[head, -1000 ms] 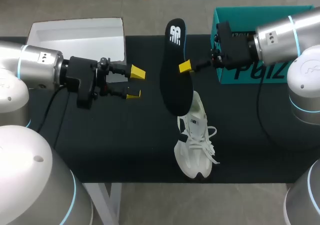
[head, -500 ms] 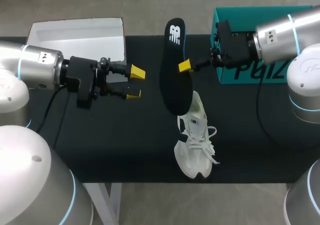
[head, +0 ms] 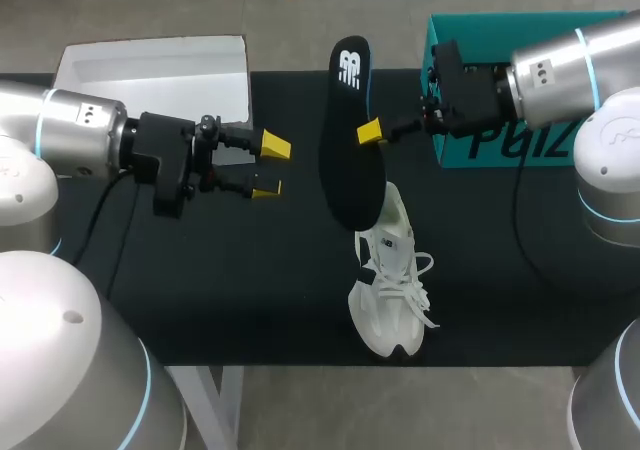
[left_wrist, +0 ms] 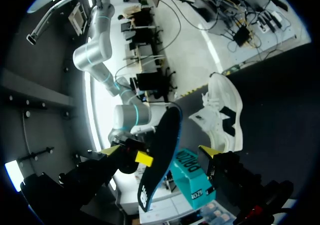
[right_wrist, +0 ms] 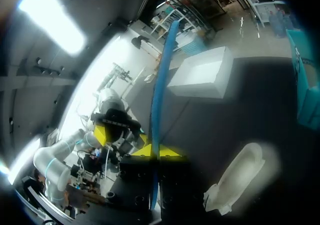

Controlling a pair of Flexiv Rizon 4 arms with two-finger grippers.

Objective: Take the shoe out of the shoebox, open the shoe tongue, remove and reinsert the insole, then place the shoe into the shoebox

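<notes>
Looking down from the head view, the right gripper (head: pixel 368 134) is clamping the black insole (head: pixel 350 160) by its long edge. One yellow tip is showing on the side facing the arm, and the other is hidden behind the insole. The insole is hanging upright above the middle of the worktop (head: pixel 250 290), its lower end just over the heel of the white shoe (head: pixel 392 288). The shoe is lying on its sole toward the worktop's near edge, toe pointing at that edge. The teal shoebox (head: pixel 520 32) is sitting at the far right corner, and a white box (head: pixel 150 70) at the far left corner. The left gripper (head: pixel 270 167) is hovering left of the insole, its fingers spread wide and carrying nothing.

In the left wrist view, the insole is hanging ahead of the spread fingers without touching them. The shoe and the shoebox are lying beyond it.

In the right wrist view, the insole is showing edge-on, pinched between the two yellow tips, with the shoe lying below and beside them.

Judging progress, the shoe is out of the shoebox and the insole is out of the shoe. Whether the tongue is pulled open is hard to tell. Reinserting the insole and returning the shoe to the shoebox are not yet done.
</notes>
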